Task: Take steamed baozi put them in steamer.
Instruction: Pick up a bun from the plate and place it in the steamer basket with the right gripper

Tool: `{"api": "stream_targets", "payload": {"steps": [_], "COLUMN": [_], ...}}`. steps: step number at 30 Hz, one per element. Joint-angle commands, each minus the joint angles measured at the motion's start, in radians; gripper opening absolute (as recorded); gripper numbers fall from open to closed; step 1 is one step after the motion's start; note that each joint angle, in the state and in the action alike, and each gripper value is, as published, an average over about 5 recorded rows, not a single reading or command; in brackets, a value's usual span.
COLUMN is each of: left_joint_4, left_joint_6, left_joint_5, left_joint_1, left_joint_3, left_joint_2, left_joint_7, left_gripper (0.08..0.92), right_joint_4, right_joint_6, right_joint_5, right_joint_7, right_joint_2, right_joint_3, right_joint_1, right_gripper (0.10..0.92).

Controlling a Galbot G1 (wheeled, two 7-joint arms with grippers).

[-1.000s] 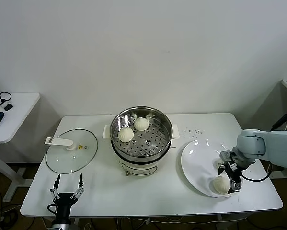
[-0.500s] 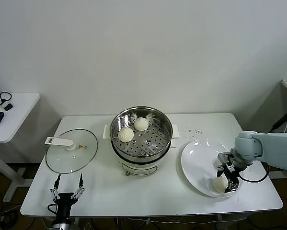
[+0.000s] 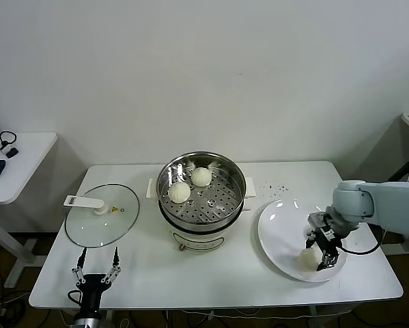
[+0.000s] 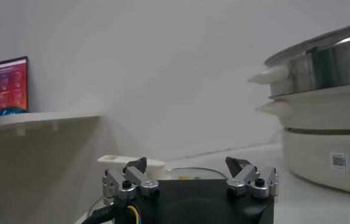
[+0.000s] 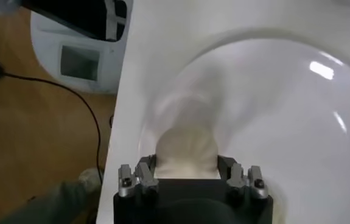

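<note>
Right tool (image 3: 315, 251): clamped on a baozi (image 3: 308, 257) at the plate's front rim.
Handling: looks soft, light, easily dented; gentle pinch across its sides.
Hidden: bun's pleats blurred; its underside unseen.
Steamer: two buns inside.
Left tool (image 4: 190, 175): spread wide, idle beside the lid (image 3: 102, 214).
</note>
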Motion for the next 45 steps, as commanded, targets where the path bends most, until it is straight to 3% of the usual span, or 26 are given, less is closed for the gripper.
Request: {"api": "stream_targets", "payload": {"steps": [1, 13, 25, 45], "left_joint_4": [-0.005, -0.014, -0.013, 0.001], "left_joint_6": [0.001, 0.006, 0.006, 0.001], "left_joint_5": [0.003, 0.01, 0.015, 0.009], "left_joint_1": [0.004, 0.004, 0.002, -0.004], "left_joint_3": [0.0, 0.002, 0.002, 0.004], "left_joint_2": [0.001, -0.008, -0.01, -0.009], "left_joint_7": [0.0, -0.001, -0.002, -0.003], "left_gripper": [0.823, 0.823, 0.823, 0.823], "right_joint_4": [0.054, 0.058, 0.019, -0.147], "right_joint_6": [0.161, 0.619, 0.891, 0.869], "right_joint_5": [0.032, -0.117, -0.174, -0.258], "right_joint_7": [-0.037, 0.022, 0.133, 0.149], "right_joint_2": [0.083, 0.214, 0.365, 0.622], "right_joint_3": [-0.133, -0.072, 0.069, 0.231], "right_joint_1": [0.296, 0.438, 0.436, 0.129], "right_gripper": [0.662, 0.662, 0.651, 0.636]}}
